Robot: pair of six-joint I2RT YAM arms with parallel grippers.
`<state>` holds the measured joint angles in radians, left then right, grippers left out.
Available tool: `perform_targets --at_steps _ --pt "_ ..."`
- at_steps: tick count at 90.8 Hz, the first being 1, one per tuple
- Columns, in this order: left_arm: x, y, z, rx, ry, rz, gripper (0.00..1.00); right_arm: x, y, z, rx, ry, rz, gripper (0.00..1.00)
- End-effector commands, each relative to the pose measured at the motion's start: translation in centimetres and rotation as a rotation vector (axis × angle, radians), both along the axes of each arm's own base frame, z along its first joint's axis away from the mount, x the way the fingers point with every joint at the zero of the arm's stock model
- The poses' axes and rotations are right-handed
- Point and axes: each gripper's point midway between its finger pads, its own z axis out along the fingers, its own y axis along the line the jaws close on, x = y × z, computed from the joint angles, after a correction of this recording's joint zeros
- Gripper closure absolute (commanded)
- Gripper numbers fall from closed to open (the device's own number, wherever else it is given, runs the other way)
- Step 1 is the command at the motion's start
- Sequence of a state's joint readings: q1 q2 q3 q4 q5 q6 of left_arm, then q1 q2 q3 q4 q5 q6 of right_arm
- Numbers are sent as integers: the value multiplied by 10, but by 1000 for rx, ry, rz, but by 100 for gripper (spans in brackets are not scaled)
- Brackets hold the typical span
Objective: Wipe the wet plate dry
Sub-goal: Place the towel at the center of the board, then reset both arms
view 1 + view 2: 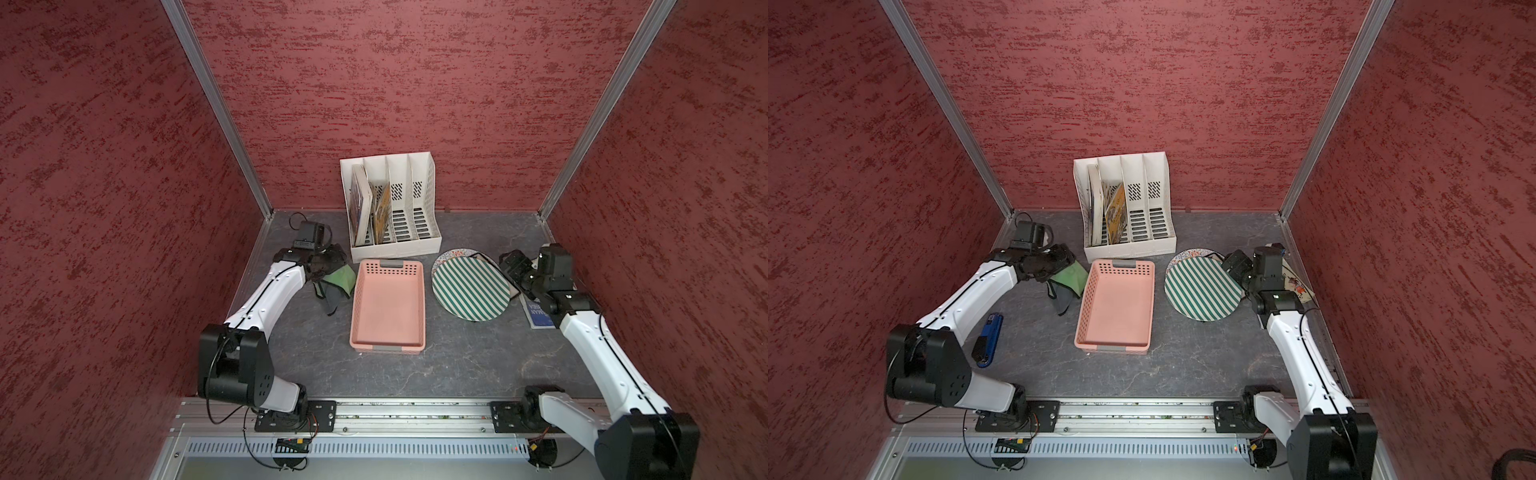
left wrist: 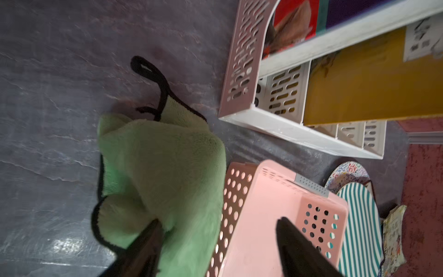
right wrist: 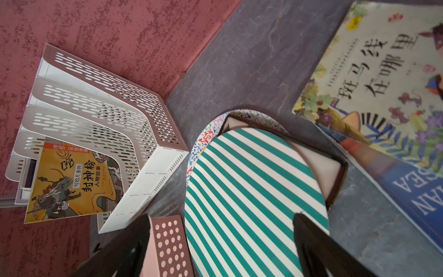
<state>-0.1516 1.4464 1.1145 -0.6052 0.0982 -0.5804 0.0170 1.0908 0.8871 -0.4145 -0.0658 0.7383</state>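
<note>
The plate (image 1: 471, 289) (image 1: 1203, 287) is round with green and white stripes. It rests on a dark-rimmed square tray and a patterned plate, right of the pink basket. My right gripper (image 1: 513, 266) (image 3: 221, 215) stands open over the plate's (image 3: 251, 191) right edge, holding nothing. A green cloth (image 1: 338, 280) (image 2: 163, 163) with black trim lies crumpled left of the basket. My left gripper (image 1: 1054, 259) (image 2: 219, 220) is open above it. One finger is over the cloth; the other hangs over the basket.
The pink basket (image 1: 388, 307) sits mid-table. A white file organizer (image 1: 392, 203) holding books stands behind it. Books (image 3: 383, 72) lie by the right wall under my right arm. A blue stapler (image 1: 990, 338) lies near the left arm.
</note>
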Motion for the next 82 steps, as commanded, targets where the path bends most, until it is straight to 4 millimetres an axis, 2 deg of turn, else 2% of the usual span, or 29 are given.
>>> perform_targets --at_steps 1,10,20,26,32,38,44,52,55,63,70,82 --pt "4 20 26 40 -126 85 0 8 -10 13 -112 -7 7 1" --pt "-2 33 45 102 -198 97 0 14 -18 15 -188 -15 2 1" --pt "-8 49 83 223 -343 79 0 21 -29 12 -293 -41 -12 1" --pt "-11 62 101 316 -441 79 0 24 -38 2 -356 -46 -33 2" --pt "-12 71 107 430 -546 42 0 29 -47 -15 -428 -48 -52 2" --pt "-11 79 99 500 -613 27 0 30 -52 -30 -508 -49 -70 2" --pt "-10 90 77 532 -615 43 0 33 -52 -41 -571 -95 -76 1" --pt "-5 104 43 488 -574 73 0 41 -44 -51 -670 -166 -50 2" --pt "-3 106 34 475 -572 77 0 45 -43 -46 -693 -189 -49 1" --pt "2 109 19 481 -589 86 0 52 -41 -65 -749 -120 2 2" --pt "9 110 9 490 -584 70 0 50 -38 -79 -784 -150 28 2" --pt "22 99 -10 483 -585 -22 0 52 -25 -73 -821 -287 94 2"
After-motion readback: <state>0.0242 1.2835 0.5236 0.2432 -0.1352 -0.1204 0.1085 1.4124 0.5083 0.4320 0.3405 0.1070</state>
